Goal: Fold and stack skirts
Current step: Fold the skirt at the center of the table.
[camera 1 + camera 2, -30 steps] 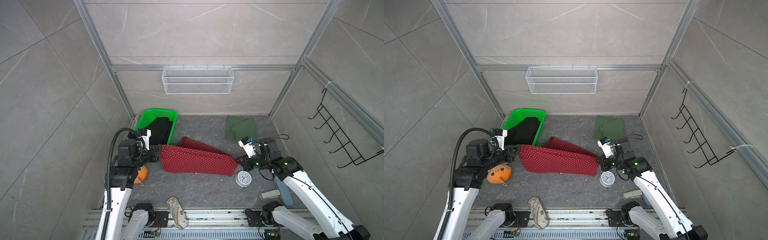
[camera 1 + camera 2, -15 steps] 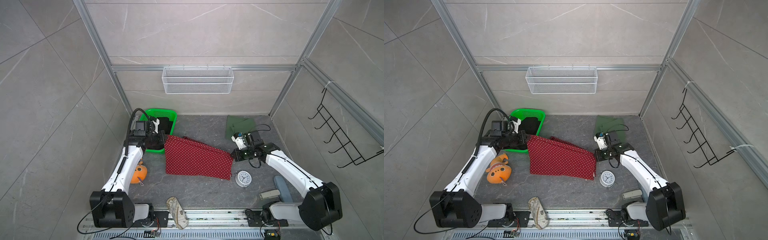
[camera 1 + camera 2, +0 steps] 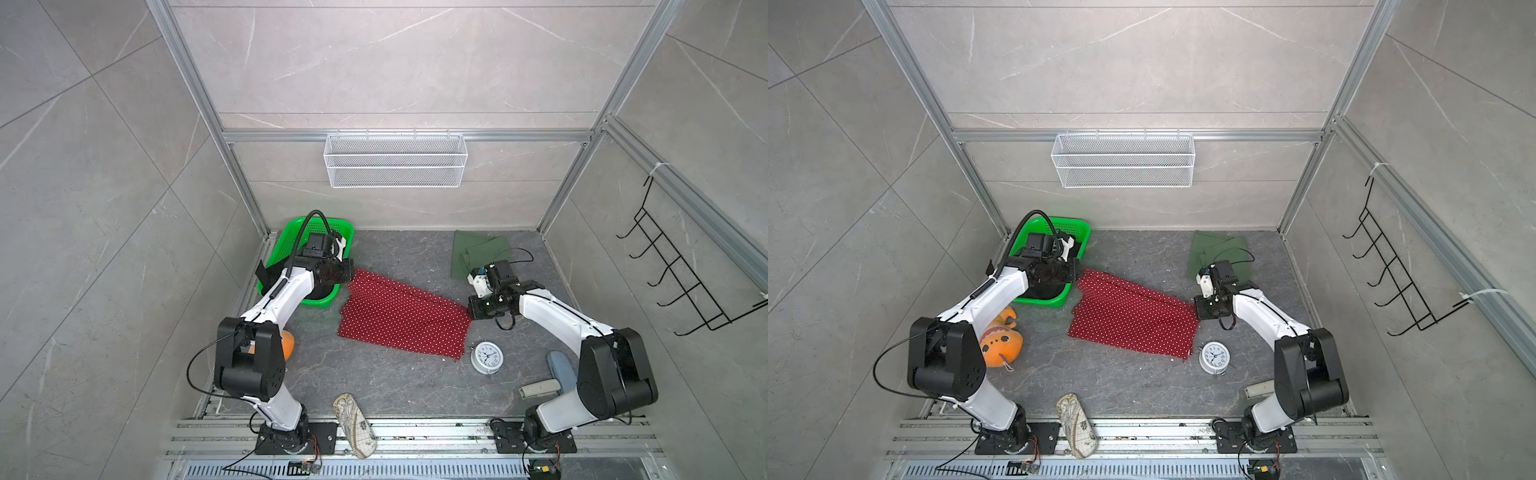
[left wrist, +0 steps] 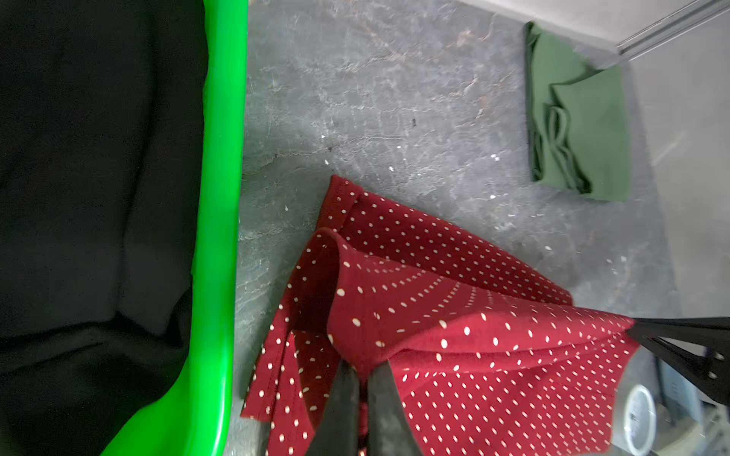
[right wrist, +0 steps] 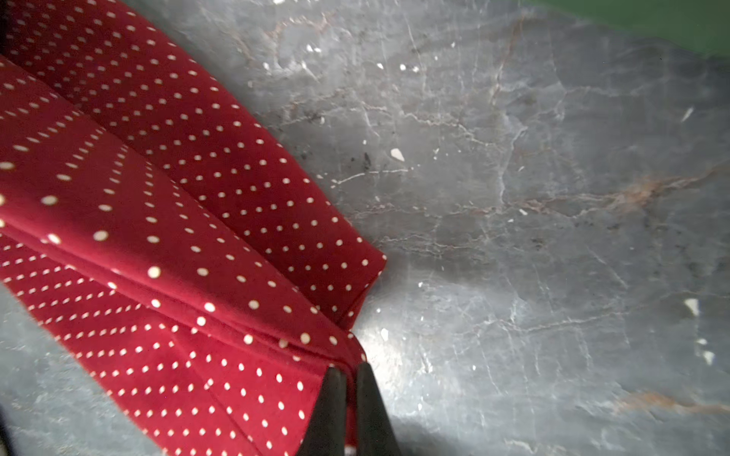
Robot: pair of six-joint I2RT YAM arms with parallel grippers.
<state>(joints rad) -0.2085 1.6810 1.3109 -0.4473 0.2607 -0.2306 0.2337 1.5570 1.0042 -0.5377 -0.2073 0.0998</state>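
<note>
In both top views the red polka-dot skirt (image 3: 405, 318) lies as a broad folded band in the middle of the grey surface (image 3: 395, 386), and the rest sits around it. The green basket (image 3: 318, 300) is just beside its far left corner. The dark green skirt (image 3: 473, 249) lies folded flat beyond its right end. A white alarm clock (image 3: 487, 357) stands just off its near right corner, and an orange plush toy (image 3: 1000, 345) is well off to its left. The left arm (image 3: 286, 291) reaches across the basket to the skirt's far left corner, and the right arm (image 3: 552, 316) reaches to its right corner (the jaws look too small from up here to judge). In the left wrist view the left jaws are pressed nearly together, pinching a raised fold of the red polka-dot skirt (image 4: 474, 355). The black skirt (image 4: 98, 177) fills the green basket (image 4: 221, 158) beside it, and the dark green skirt (image 4: 580, 118) lies well apart. In the right wrist view the right jaws pinch the lifted corner of the red polka-dot skirt (image 5: 158, 237), with a lower layer lying flat on the surface (image 5: 513, 237).
</note>
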